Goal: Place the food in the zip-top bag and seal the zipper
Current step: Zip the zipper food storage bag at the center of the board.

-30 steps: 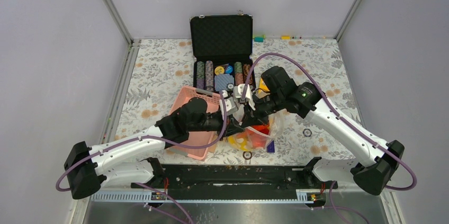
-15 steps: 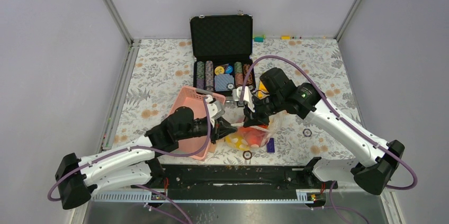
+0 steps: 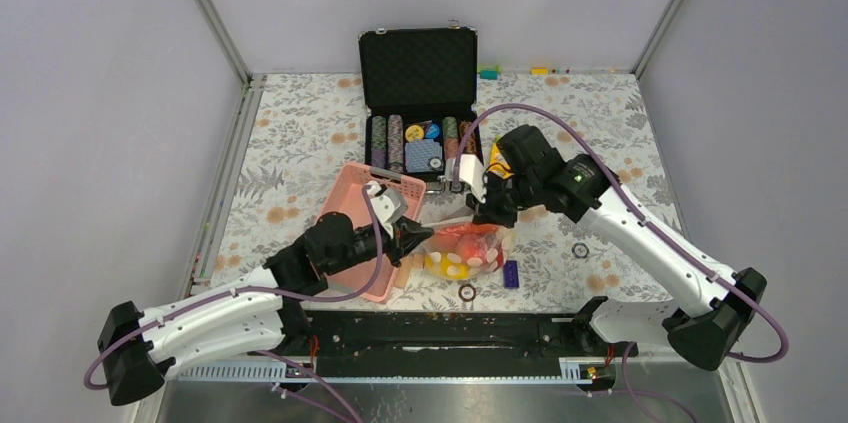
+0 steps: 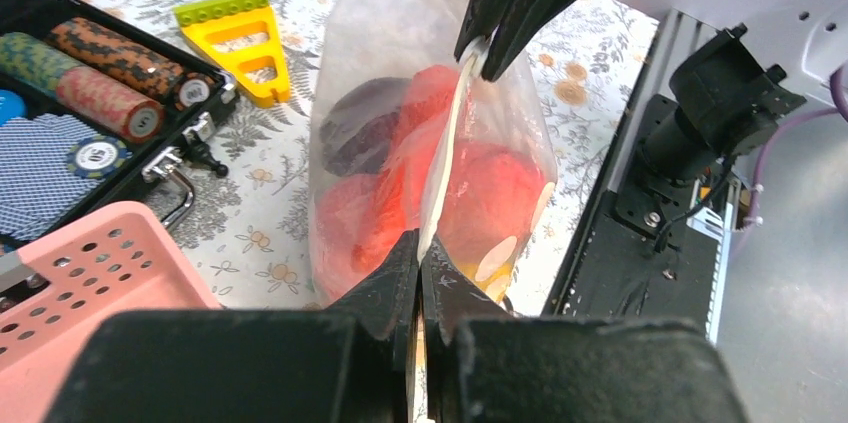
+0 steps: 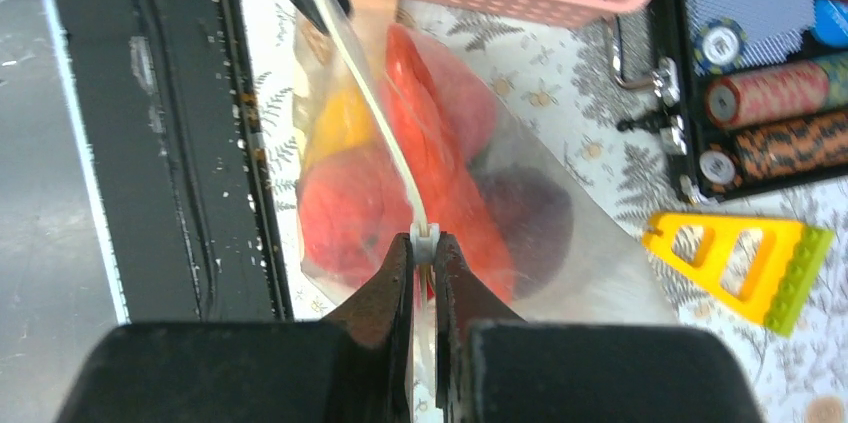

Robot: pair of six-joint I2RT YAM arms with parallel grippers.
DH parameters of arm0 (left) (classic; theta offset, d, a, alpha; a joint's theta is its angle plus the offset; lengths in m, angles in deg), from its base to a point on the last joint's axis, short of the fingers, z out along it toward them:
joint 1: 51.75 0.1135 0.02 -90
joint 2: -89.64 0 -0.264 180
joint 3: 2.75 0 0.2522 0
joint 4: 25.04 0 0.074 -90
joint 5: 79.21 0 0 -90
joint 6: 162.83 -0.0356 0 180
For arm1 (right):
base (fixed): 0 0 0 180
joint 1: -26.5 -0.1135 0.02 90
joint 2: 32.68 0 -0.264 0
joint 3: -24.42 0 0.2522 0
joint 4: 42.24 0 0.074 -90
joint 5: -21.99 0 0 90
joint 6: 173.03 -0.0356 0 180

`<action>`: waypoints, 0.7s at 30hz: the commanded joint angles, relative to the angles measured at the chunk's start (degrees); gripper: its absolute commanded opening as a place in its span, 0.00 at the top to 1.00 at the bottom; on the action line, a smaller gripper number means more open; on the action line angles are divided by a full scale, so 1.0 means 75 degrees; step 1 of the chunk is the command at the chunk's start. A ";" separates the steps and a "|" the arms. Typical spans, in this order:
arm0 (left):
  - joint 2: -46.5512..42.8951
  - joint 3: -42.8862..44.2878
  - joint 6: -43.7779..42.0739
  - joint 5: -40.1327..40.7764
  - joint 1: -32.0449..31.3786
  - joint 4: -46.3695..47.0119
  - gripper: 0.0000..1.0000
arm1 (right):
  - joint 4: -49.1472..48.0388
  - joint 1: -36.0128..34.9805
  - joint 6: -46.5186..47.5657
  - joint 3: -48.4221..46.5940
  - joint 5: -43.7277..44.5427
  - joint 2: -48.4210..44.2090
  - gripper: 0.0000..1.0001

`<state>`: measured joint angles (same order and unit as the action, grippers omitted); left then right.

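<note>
left wrist, food (image 4: 492, 181) blurred behind zip-top bag (image 4: 385, 28)

Food (image 4: 480, 183) blurred behind zip-top bag (image 4: 390, 13) film; dark item (image 4: 350, 128) unidentifiable.

The bag (image 3: 465, 248) stands in the near middle of the table (image 3: 290, 123). Its zipper (image 4: 447, 143) is pinched at one end by the left fingers (image 4: 418, 248) and at the other by the right fingers (image 5: 425, 241), so both arms bar that stretch. The basket (image 3: 345, 193) just beside the bag blocks its left. The open case (image 3: 420, 73) and a yellow wedge (image 5: 745, 258) crowd the back. A blue block (image 3: 511, 274) and a ring (image 3: 467, 292) lie near the bag's front. Open table lies at the far left and far right.
</note>
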<state>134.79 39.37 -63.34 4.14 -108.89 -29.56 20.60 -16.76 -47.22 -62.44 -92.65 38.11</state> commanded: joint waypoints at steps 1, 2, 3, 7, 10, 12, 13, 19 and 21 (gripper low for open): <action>-0.0447 -0.0162 -0.0106 0.1079 0.0008 0.0434 1.00 | 0.0656 0.0543 -0.0158 -0.0214 0.1343 -0.0381 1.00; -0.0496 -0.0193 -0.0166 0.1216 0.0012 0.0465 1.00 | 0.0684 0.0624 -0.0159 -0.0220 0.1430 -0.0422 1.00; -0.0559 -0.0224 -0.0219 0.1336 0.0018 0.0485 1.00 | 0.0730 0.0686 -0.0140 -0.0231 0.1511 -0.0461 1.00; -0.0780 -0.0332 -0.0446 0.1603 0.0026 0.0561 1.00 | 0.0979 0.0805 -0.0170 -0.0347 0.2101 -0.0564 1.00; -0.0825 -0.0387 -0.0521 0.1767 0.0031 0.0597 1.00 | 0.1163 0.0928 -0.0206 -0.0471 0.2454 -0.0567 1.00; -0.0817 -0.0405 -0.0551 0.1884 0.0047 0.0587 1.00 | 0.1260 0.1000 -0.0231 -0.0533 0.2683 -0.0566 1.00; -0.0808 -0.0405 -0.0563 0.1958 0.0044 0.0569 1.00 | 0.1314 0.1034 -0.0248 -0.0563 0.2825 -0.0547 1.00; -0.0781 -0.0472 -0.0607 0.2083 0.0058 0.0608 1.00 | 0.1729 0.1275 -0.0243 -0.0934 0.3693 -0.0293 1.00; -0.0788 -0.0518 -0.0648 0.2103 0.0057 0.0635 1.00 | 0.1842 0.1358 -0.0225 -0.1042 0.4013 -0.0215 1.00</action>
<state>130.13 36.62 -66.40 14.43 -109.03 -26.66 27.80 -9.79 -49.38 -66.96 -78.05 35.90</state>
